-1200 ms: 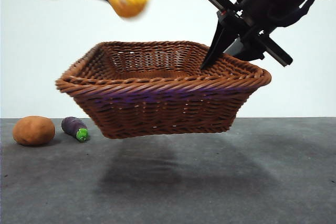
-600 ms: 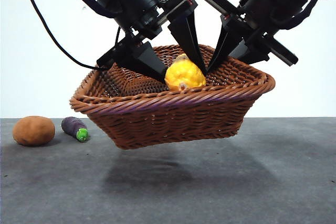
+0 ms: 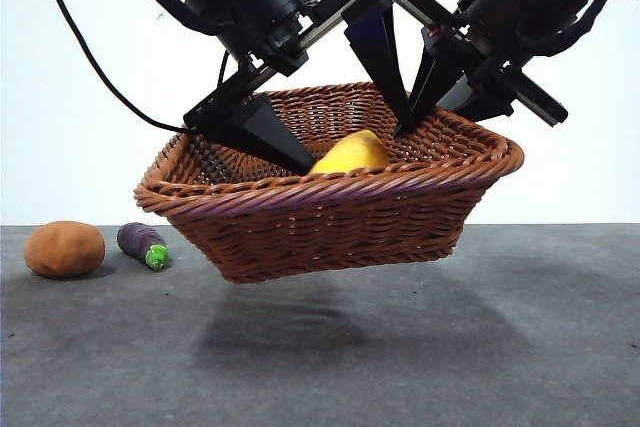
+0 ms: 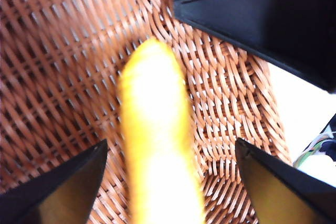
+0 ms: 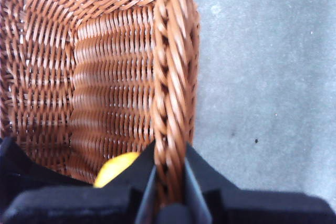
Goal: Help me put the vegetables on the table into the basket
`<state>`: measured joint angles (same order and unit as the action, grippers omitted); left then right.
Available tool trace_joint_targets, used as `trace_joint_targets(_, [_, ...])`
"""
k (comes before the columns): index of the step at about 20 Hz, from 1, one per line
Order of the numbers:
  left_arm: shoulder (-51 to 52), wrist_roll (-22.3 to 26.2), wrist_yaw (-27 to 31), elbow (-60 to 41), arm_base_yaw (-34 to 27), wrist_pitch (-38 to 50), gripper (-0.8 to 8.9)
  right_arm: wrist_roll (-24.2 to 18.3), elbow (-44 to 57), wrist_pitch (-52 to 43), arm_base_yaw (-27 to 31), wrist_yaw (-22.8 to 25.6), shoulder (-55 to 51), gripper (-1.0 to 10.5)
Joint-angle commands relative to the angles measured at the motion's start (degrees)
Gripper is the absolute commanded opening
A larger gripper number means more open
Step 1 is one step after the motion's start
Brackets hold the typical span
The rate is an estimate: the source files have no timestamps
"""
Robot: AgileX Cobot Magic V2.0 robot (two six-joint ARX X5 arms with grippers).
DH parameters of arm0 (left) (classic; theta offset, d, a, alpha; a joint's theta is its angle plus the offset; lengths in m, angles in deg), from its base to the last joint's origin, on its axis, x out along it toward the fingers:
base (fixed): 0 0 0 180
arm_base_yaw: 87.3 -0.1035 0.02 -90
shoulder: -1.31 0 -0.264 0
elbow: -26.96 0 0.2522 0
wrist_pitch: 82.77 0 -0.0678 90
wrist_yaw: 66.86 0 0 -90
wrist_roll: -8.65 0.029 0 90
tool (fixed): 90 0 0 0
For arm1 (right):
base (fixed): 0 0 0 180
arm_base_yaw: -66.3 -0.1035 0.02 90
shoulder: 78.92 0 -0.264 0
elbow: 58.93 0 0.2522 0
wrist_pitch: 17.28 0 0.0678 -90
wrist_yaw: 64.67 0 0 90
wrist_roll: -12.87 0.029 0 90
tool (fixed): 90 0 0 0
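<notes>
The brown wicker basket [image 3: 330, 187] hangs above the table [image 3: 500, 347], tilted, with my right gripper [image 3: 420, 112] shut on its right rim. The right wrist view shows that gripper [image 5: 169, 166] pinching the braided rim [image 5: 170, 77]. My left gripper [image 3: 355, 147] reaches into the basket, open. The bumpy yellow-orange vegetable [image 3: 350, 154] sits low inside, between the spread jaws and free of them. It looks blurred in the left wrist view [image 4: 157, 145], over the woven floor [image 4: 63, 51]. The brown potato [image 3: 64, 248] and purple eggplant [image 3: 142, 244] lie on the table at far left.
The basket casts a shadow [image 3: 290, 332] on the grey table beneath it. Both arms crowd the space above the basket, their jaws nearly crossing over its right half. A black cable [image 3: 90, 57] loops down at the left.
The left gripper came down into the basket with the yellow vegetable, then opened; the vegetable has dropped lower inside. The basket shifted slightly right a second ago and has held since.
</notes>
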<state>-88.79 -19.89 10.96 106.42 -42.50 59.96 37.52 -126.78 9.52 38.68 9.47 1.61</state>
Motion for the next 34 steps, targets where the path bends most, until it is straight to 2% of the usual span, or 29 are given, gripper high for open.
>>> trace_joint_targets(1, [0.57,2.82,0.2,-0.02,-0.9,-2.08,4.13,-0.72,0.09,-1.16,0.35,-0.66,0.24,-0.1])
trace_joint_targets(3, [3.74,4.92,0.44,-0.02,-3.06,-4.85,4.12,-0.79,0.09,-1.01,1.6,-0.72,0.22,-0.1])
trace_joint_targets(6, [10.84,6.25,1.97,-0.02,-8.37,-8.35,4.13,-0.94,-0.02,-1.03,4.52,-3.37,0.22,-0.1])
trace_joint_targets(8, [15.54,6.27,2.73,-0.02,-13.62,-10.78,4.13,-1.42,-0.02,-1.03,6.32,-4.44,0.22,-0.1])
trace_joint_targets(10, [18.47,6.38,6.12,-0.02,-20.33,-13.97,4.13,-2.54,-0.02,-0.87,7.15,-5.35,0.2,-0.1])
trace_joint_targets(13, [17.03,6.03,6.12,0.0,-31.95,-15.45,4.15,-4.04,-0.02,-0.87,7.17,-5.42,0.2,-0.1])
trace_joint_targets(17, [8.33,4.74,5.81,2.71,-39.65,-16.41,4.16,-5.97,-0.02,-0.57,7.17,-5.86,0.2,-0.1])
trace_joint_targets(21, [-4.66,4.24,6.8,11.43,-41.27,-21.29,4.17,-8.37,-0.02,0.79,7.17,-5.81,0.2,-0.1])
trace_joint_targets(26, [-16.02,1.01,9.27,21.0,-41.53,-26.18,4.18,-10.01,-0.02,0.92,7.17,-6.47,0.2,-0.1])
trace_joint_targets(29, [-18.86,-1.38,9.46,21.75,-42.21,-26.01,4.18,-11.63,-0.02,0.87,7.17,-6.51,0.2,-0.1])
trace_joint_targets(34, [-22.56,-2.27,10.69,21.75,-42.71,-23.96,4.18,-13.42,-0.02,0.59,7.17,-6.88,0.2,-0.1])
